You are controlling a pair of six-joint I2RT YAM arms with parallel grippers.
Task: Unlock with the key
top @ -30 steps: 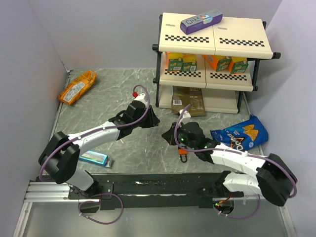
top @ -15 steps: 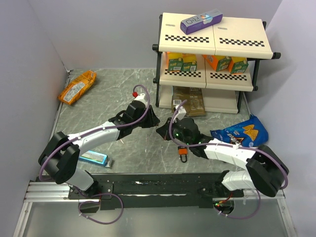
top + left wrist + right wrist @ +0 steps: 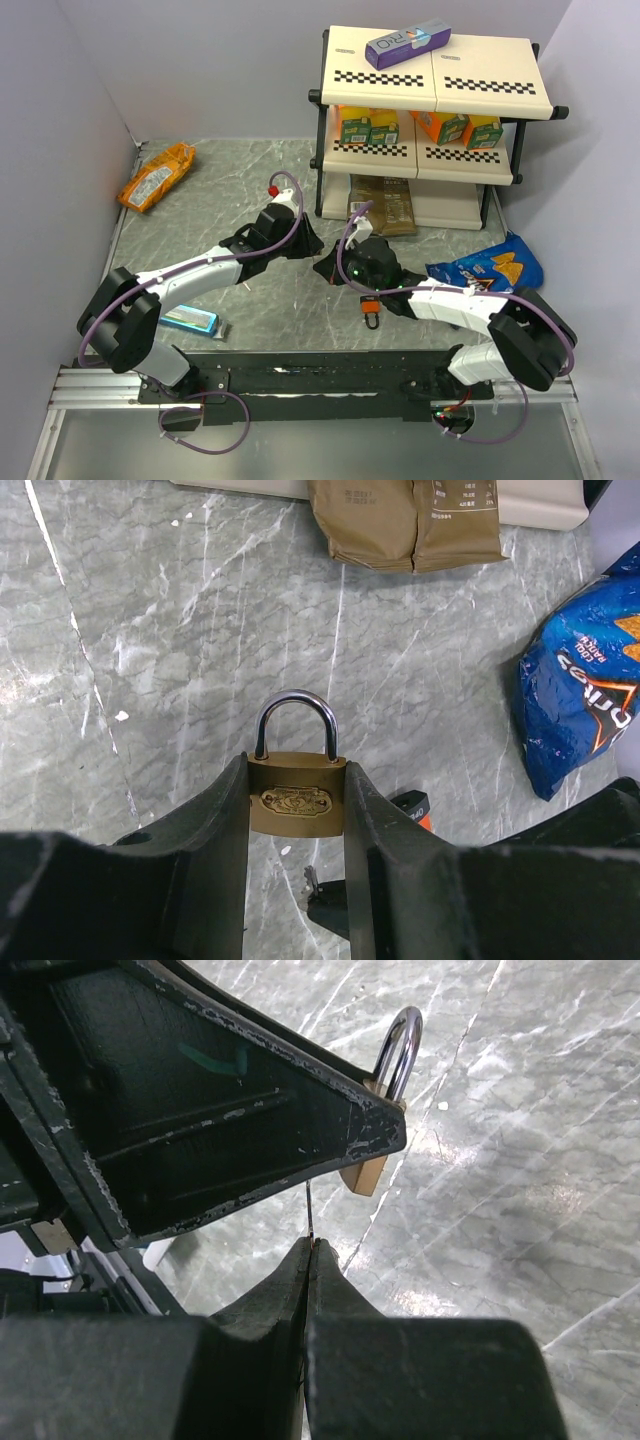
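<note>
The right gripper point(image 3: 310, 1248) is pressed tight on the thin silvery key point(image 3: 309, 1206), whose blade pokes up just beside the base of the brass padlock point(image 3: 292, 804). That padlock stands upright, clamped in the left gripper point(image 3: 297, 777). Both arms stretch low over the grey marbled table point(image 3: 220, 190), their wrists meeting mid-table near the orange-red padlock point(image 3: 371, 306).

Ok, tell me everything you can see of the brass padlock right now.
The brass padlock has a squarish yellow-metal body with an embossed oval badge and a silvery shackle, closed as far as shows. It is clamped by its sides between the fingers of the left gripper, shackle pointing out past the fingertips. Its keyhole is hidden.
</note>
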